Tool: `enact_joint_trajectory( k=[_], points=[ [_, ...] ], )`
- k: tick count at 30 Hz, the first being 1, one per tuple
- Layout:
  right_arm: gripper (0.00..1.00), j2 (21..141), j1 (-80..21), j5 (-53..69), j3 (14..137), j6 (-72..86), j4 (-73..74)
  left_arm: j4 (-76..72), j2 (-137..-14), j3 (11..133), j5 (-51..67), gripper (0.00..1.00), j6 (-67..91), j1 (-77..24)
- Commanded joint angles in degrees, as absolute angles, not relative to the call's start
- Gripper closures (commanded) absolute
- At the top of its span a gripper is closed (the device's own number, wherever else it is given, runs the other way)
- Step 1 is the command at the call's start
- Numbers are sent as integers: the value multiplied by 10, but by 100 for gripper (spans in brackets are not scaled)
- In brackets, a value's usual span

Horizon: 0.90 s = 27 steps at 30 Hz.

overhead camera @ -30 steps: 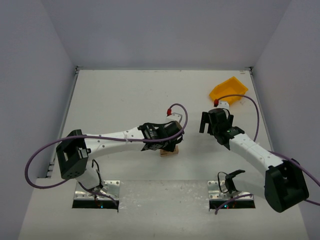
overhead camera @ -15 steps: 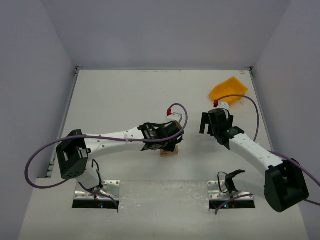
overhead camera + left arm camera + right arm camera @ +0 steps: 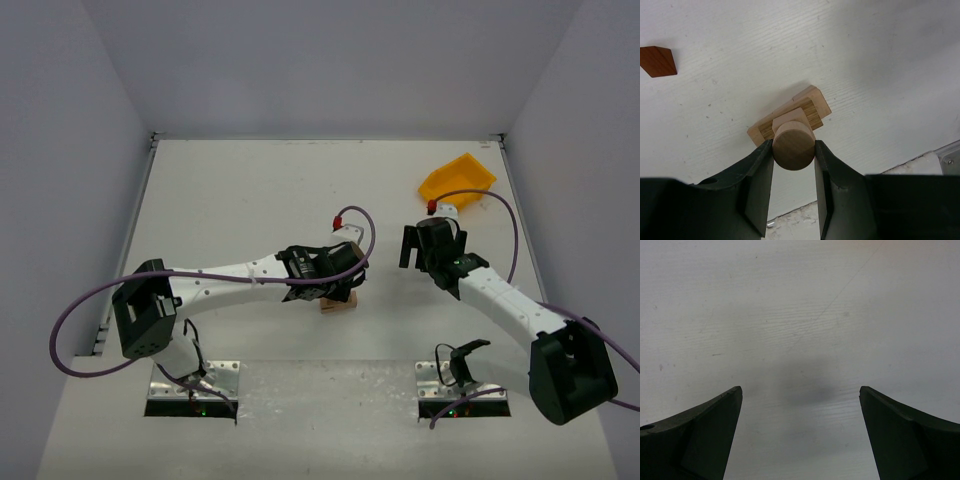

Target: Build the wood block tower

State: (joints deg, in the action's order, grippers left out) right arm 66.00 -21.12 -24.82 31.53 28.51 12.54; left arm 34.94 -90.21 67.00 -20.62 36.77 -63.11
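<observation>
Your left gripper (image 3: 794,152) is clamped on a round block (image 3: 793,142) — right over the stack (image 3: 816,106), contact unclear. Your right gripper (image 3: 800,400) gapes wide, empty, to the stack's right — a red block (image 3: 657,61) lies apart.

Left hand (image 3: 792,151) with gripped wooden cylinder (image 3: 794,140) crowds the block stack (image 3: 812,103); yellow bin (image 3: 457,180) blocks far right corner; counter (image 3: 800,315) bare under wide-open right hand (image 3: 800,390).
</observation>
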Motion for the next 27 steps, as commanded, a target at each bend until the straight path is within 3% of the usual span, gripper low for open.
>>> enact_joint_trajectory(
  k=[1,27],
  points=[
    [1,646,-210,-249,335,286,117,330,-886,671,-219,93,374,-636],
    [1,645,-210,-246,335,283,116,322,-897,670,-212,90,366,-636]
  ],
)
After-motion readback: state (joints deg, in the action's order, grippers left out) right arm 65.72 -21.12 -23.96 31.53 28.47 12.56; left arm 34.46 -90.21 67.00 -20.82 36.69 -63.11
